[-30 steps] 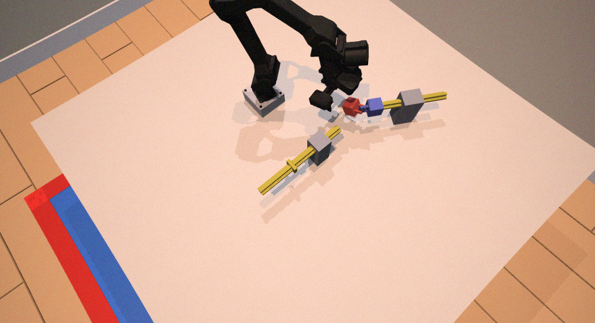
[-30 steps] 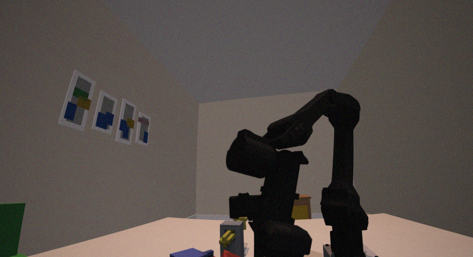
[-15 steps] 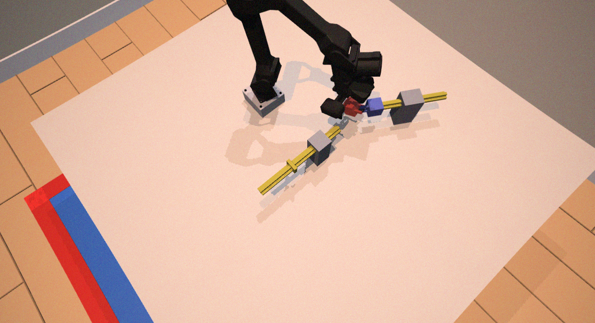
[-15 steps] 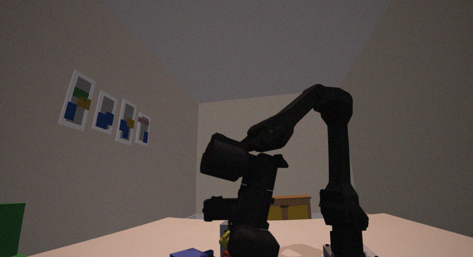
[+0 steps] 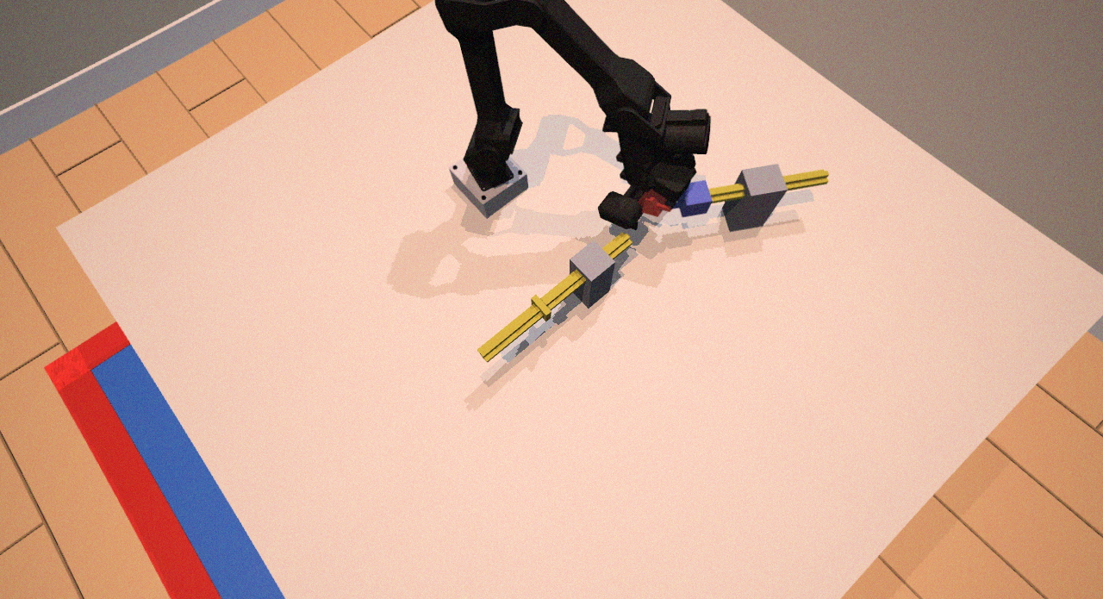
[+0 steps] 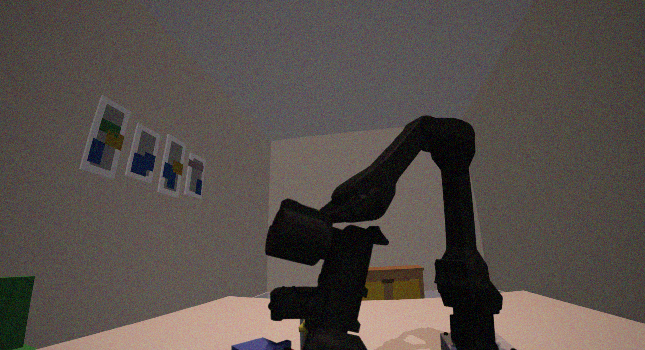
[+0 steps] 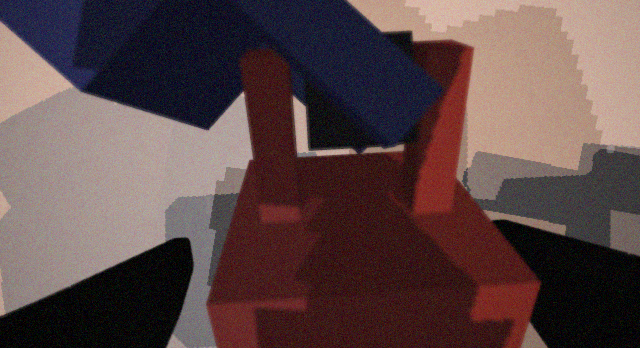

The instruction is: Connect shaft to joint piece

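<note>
My tool [image 5: 646, 202] [image 7: 341, 243] stands open astride the red joint piece [image 5: 653, 203] [image 7: 370, 248], between the arm's base and the worktop's [image 5: 732, 410] right edge. I should centre the fingers before closing, then swing gently about the hinges, without dragging sideways.

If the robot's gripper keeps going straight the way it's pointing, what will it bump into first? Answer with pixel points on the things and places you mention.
Probably the red joint piece [image 5: 654, 203] [image 7: 380, 238], already between the open gripper's [image 5: 650, 200] fingers; how deep is unclear.
</note>
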Tool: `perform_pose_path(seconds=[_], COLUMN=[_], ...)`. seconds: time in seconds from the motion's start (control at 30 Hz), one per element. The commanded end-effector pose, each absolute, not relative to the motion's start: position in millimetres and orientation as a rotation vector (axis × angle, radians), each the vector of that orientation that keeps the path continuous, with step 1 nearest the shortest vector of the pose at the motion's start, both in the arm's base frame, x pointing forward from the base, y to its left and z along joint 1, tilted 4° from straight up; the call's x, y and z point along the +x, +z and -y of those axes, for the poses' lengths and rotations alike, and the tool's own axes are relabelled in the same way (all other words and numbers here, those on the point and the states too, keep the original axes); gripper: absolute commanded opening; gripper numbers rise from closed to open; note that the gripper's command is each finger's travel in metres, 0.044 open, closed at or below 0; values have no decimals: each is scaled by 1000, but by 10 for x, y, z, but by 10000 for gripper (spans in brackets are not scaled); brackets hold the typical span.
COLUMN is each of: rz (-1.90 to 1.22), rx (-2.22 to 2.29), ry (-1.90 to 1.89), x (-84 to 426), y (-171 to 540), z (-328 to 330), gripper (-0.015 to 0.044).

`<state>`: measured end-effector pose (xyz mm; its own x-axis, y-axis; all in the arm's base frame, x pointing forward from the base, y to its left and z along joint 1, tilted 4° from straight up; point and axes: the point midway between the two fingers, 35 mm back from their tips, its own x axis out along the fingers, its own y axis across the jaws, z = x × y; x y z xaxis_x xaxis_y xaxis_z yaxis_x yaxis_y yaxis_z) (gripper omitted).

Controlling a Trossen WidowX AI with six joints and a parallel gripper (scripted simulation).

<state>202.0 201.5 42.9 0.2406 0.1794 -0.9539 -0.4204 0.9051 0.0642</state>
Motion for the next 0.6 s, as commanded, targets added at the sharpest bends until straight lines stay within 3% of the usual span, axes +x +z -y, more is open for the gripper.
perform_pose_path(seconds=[0.0, 0.33, 0.57], rz=[-1269, -1269, -1269], rx=[-224, -224, -224], ry=[421, 421, 421], x=[2023, 2023, 2023], y=[379, 379, 379], z=[-2026, -2026, -2026], gripper=[440, 182, 182])
